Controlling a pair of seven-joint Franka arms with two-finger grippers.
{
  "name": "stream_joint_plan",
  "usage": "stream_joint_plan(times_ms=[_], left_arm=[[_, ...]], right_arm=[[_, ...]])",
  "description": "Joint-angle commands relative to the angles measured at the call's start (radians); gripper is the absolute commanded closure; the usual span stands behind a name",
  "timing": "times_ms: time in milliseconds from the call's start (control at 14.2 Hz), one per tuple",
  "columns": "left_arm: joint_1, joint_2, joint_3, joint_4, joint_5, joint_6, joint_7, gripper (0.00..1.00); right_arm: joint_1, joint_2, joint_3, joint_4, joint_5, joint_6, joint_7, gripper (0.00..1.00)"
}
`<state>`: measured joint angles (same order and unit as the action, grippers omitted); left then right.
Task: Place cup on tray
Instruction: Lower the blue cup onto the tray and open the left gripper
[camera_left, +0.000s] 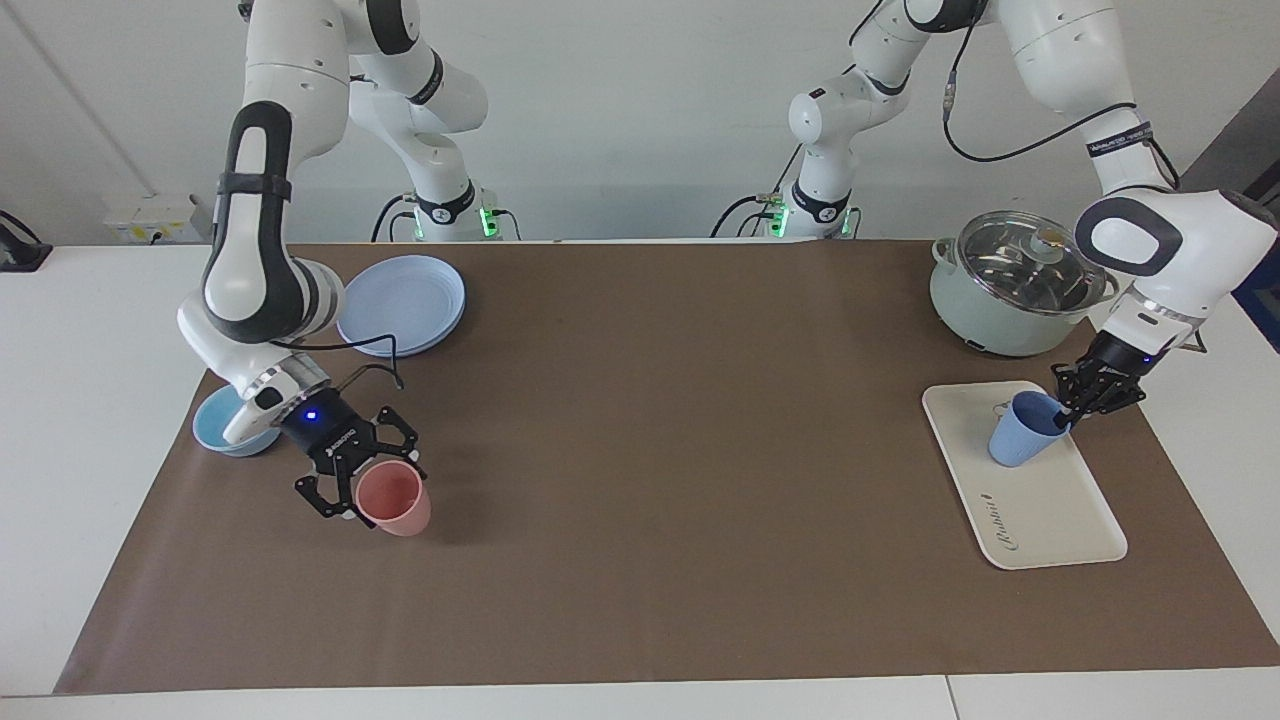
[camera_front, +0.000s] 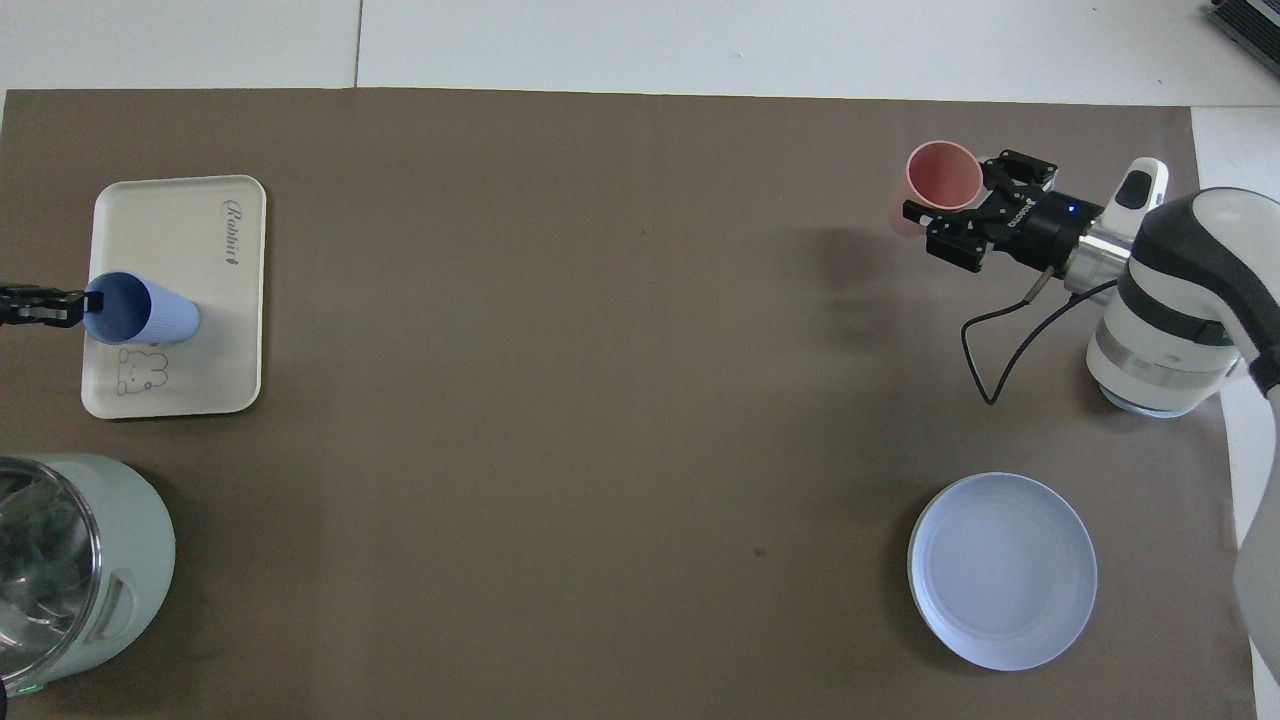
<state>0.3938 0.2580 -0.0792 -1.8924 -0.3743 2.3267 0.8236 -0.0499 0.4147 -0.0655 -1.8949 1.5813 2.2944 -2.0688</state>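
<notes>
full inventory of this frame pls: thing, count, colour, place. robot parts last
cup: 1, periwinkle blue, tilted on the tray, rim pinched by the left gripper
tray: 1, cream white, left arm's end of the table
pot: 1, pale green with glass lid, nearer to the robots than the tray
pink cup: 1, pink, right arm's end, in the right gripper
bowl: 1, light blue, right arm's end, partly hidden by the right arm
plate: 1, pale blue, nearer to the robots than the bowl
mat: 1, brown, covers the table
left gripper: 1, black, at the cup's rim over the tray
right gripper: 1, black, shut on the pink cup
</notes>
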Motion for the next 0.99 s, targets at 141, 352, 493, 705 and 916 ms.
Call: stream_joint_plan(times_ms=[141,352,493,705,916], left_arm=[[-0.006,0.02,0.004,0.087,0.023,-0.096,-0.006,0.43],[0.008,0.026,0.006,0.197,0.028,-0.289,-0.015,0.43],[0.011,0.026,0.016,0.257,0.026,-0.412,-0.049,0.43],[0.011,0.026,0.029,0.331,0.017,-0.587,-0.115,0.43],[0.008,0.027,0.027,0.409,0.011,-0.735,-0.246,0.43]], right_arm=[[-0.037,-0.052,0.013,-0.14,0.074,-0.049,-0.117,1.0],[-0.044,-0.068,0.013,-0.188,0.097,-0.061,-0.181,1.0],[-0.048,-0.068,0.012,-0.19,0.097,-0.056,-0.189,0.7],[-0.056,-0.071,0.013,-0.185,0.097,-0.067,-0.189,0.0],[-0.042,-0.121,0.012,-0.187,0.095,-0.035,-0.162,0.0]])
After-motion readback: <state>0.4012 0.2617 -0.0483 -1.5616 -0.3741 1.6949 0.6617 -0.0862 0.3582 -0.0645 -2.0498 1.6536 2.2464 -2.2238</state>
